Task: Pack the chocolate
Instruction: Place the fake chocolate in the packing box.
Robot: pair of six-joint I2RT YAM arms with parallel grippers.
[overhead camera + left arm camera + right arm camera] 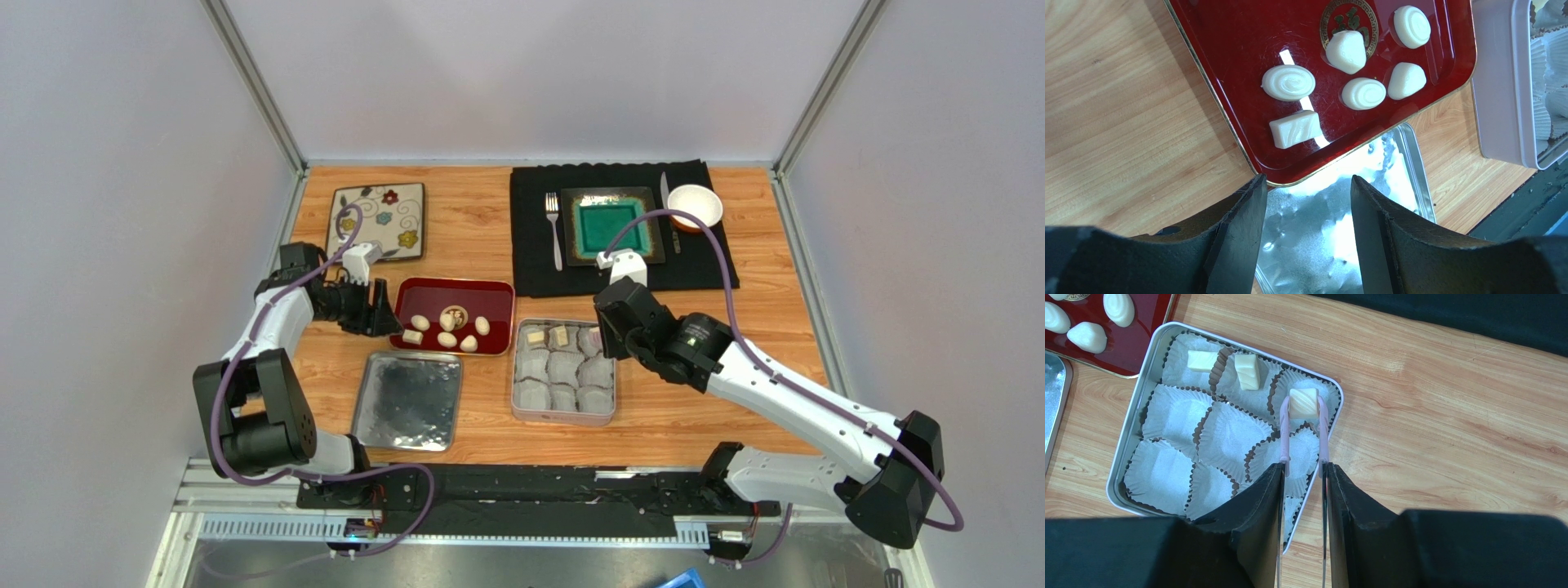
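Several cream chocolates (1288, 82) lie in the red tray (1229, 37), which the top view (429, 298) shows at centre left. My left gripper (1308, 184) is open and empty, at the tray's near left edge above the silver lid (1333, 233). My right gripper (1303, 468) is shut on pink-tipped tongs (1284, 432). The tong tips pinch a square chocolate (1303, 402) at the far right paper cup of the silver tin (1131, 416). Two more chocolates (1247, 371) sit in the tin's far row of cups. The other cups hold nothing.
A black mat (540, 263) at the back holds a green plate (605, 223), a fork (553, 227), a knife (669, 208) and a white bowl (694, 206). A flowered plate (378, 221) lies at the back left. The tin lid (409, 401) lies near the front.
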